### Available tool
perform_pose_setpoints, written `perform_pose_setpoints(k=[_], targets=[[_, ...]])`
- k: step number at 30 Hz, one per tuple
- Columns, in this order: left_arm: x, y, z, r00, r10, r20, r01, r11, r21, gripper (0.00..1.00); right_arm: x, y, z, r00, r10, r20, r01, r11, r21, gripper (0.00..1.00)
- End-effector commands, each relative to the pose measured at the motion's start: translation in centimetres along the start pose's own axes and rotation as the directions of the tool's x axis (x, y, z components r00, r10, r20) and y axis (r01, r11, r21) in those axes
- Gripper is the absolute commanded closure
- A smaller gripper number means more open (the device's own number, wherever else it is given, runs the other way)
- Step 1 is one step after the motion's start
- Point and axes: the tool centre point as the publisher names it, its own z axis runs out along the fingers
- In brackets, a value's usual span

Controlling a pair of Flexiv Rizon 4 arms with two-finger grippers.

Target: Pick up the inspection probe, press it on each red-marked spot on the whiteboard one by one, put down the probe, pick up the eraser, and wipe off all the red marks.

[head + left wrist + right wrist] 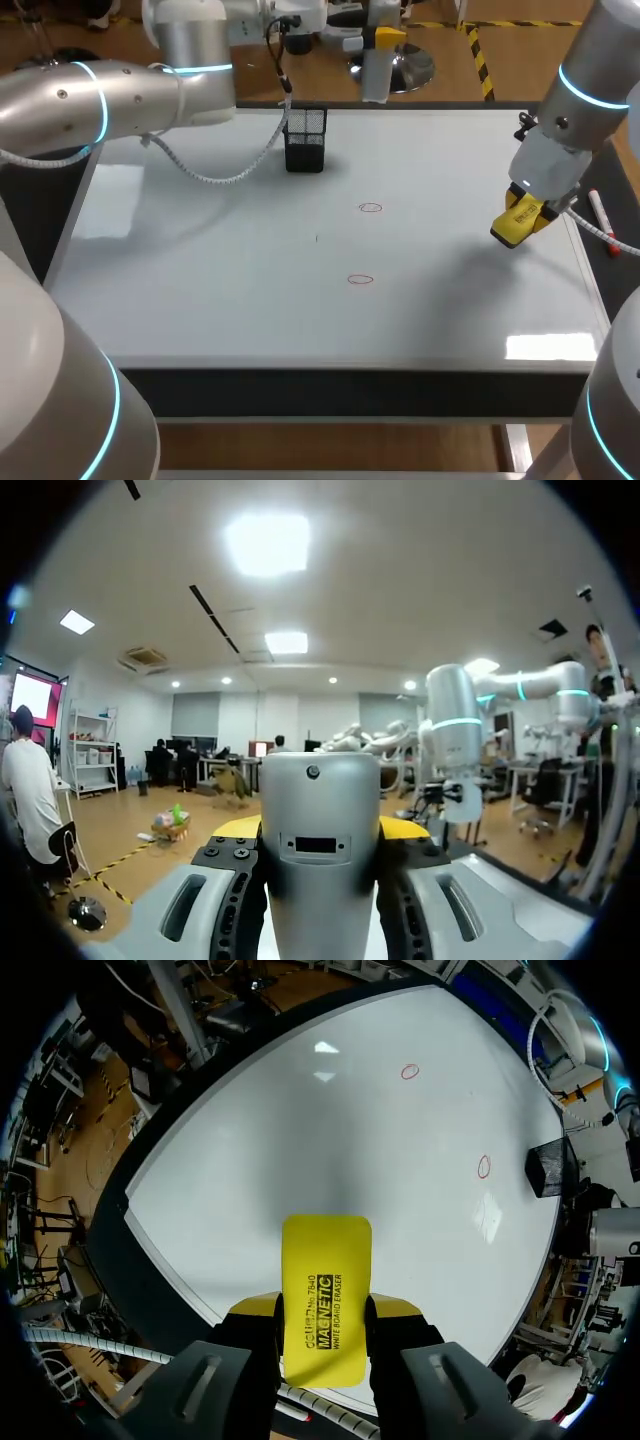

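While your left arm [100,100] comes in across the far left corner, its left gripper [320,828] is clenched on the silver inspection probe [320,880], a yellow tip showing at either side of it, and a black mesh holder [305,140] stands on the whiteboard [200,290] near its back edge. Around the middle you have the farther mark [371,208] and the nearer mark [360,280], both red rings, unwiped. At the right, your right gripper [522,218] grasps the yellow eraser [515,228] by its two sides over the board's right part, well apart from both marks.
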Motion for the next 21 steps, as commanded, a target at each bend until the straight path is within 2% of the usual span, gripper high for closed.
perform_pose_setpoints(k=[1,4,11,21], targets=[[-0.1,-0.2,0.0,1.000,-0.002,-0.003,0.002,1.000,-0.003,1.00,-0.6,0.2,-0.2,1.000,-0.023,-0.003,0.023,1.000,0.003,1.00],[-0.1,-0.2,0.0,1.000,-0.002,-0.003,0.002,1.000,-0.003,1.00,-2.6,1.4,-0.2,0.997,-0.077,-0.012,0.077,0.997,0.003,1.00],[-0.1,-0.2,0.0,1.000,-0.002,-0.003,0.002,1.000,-0.003,1.00,-8.8,5.5,1.3,0.970,-0.238,-0.047,0.238,0.971,-0.008,1.00],[-0.1,-0.2,0.0,1.000,-0.002,-0.003,0.002,1.000,-0.003,1.00,-15.9,11.1,3.8,0.915,-0.403,-0.010,0.402,0.914,-0.052,1.00]])
